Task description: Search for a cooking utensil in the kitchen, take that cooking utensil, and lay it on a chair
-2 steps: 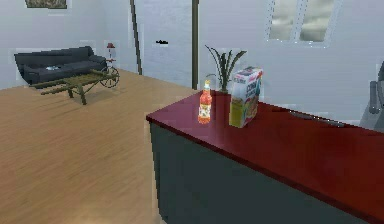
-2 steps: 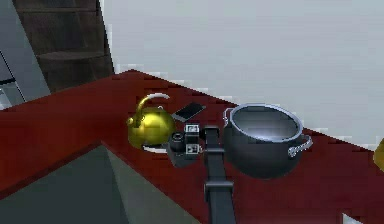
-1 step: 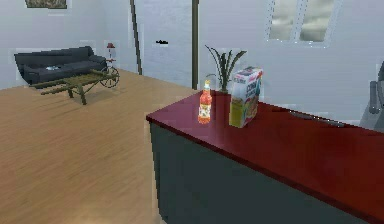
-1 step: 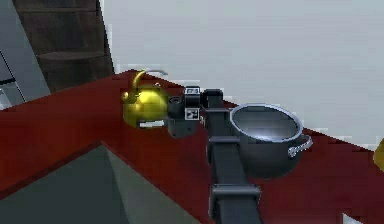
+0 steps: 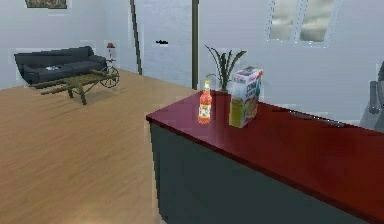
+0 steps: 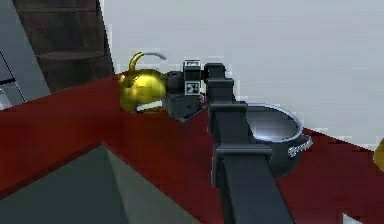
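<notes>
A golden kettle (image 6: 138, 88) with a curved handle stands on the dark red countertop (image 6: 70, 125) in the arm side view. My gripper (image 6: 166, 103) reaches out along the dark arm (image 6: 240, 155) and ends right at the kettle's side. I cannot tell whether it holds anything. Just right of the arm sits a round grey metal pan (image 6: 275, 128) on the same counter.
The red counter (image 5: 290, 145) carries an orange bottle (image 5: 205, 103), a box (image 5: 244, 96) and a potted plant (image 5: 225, 62). Wooden floor lies to the forward view's left, with a dark sofa (image 5: 58, 64) and a wooden cart (image 5: 88, 82) beyond. A dark shelf (image 6: 65, 35) stands behind the counter.
</notes>
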Motion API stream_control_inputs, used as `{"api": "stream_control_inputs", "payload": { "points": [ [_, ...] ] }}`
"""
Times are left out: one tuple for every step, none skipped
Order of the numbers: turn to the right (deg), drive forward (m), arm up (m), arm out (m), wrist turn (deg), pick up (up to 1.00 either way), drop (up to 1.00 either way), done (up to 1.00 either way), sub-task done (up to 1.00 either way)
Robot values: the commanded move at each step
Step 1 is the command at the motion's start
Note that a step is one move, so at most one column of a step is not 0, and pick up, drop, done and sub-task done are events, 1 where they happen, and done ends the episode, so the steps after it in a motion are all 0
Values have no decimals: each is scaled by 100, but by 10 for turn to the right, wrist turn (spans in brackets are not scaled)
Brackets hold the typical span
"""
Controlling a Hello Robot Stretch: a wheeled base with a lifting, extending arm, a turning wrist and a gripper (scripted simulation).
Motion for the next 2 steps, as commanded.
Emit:
{"api": "stream_control_inputs", "payload": {
  "points": [
    [0, 0, 0, 0, -450, 0, 0, 0, 0],
    [0, 0, 0, 0, -450, 0, 0, 0, 0]
  ]
}}
